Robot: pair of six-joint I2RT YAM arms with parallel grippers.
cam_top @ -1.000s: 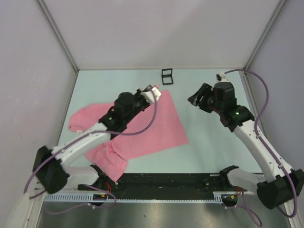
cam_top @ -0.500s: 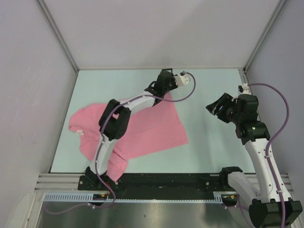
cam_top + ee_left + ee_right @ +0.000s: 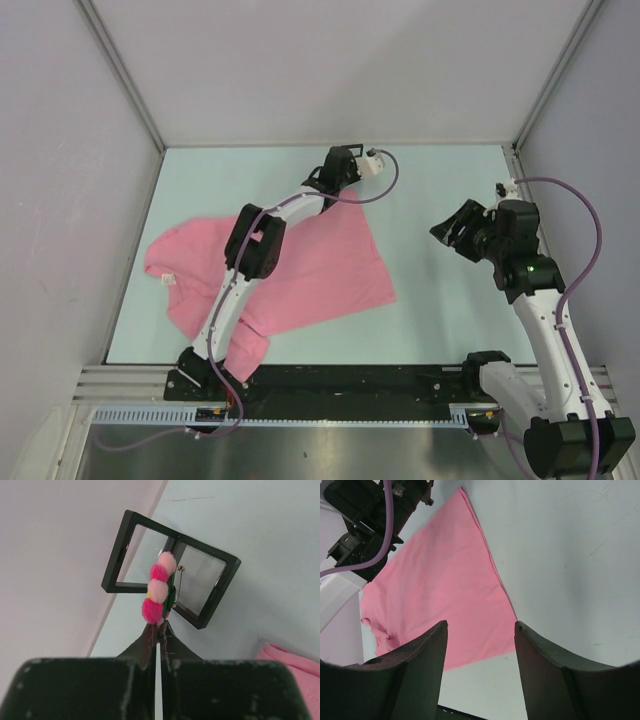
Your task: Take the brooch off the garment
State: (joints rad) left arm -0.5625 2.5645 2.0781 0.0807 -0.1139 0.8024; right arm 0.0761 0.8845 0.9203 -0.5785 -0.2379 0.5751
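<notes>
Brooch [image 3: 160, 587], a tiny pink-petalled flower pin, sits clenched in our left gripper [image 3: 160, 630], just swung from the thin pink fabric garment [image 3: 310, 270] to twelve o'clock beside a black square frame box [image 3: 222, 595]. We judge it removed; our right gripper [image 3: 480, 625] gapes empty.

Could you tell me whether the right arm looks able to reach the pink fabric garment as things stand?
Probably yes. The right gripper hangs open over the pale green table beside the plain pink fabric garment's right edge, nothing between them; the left arm crosses the cloth further left.
</notes>
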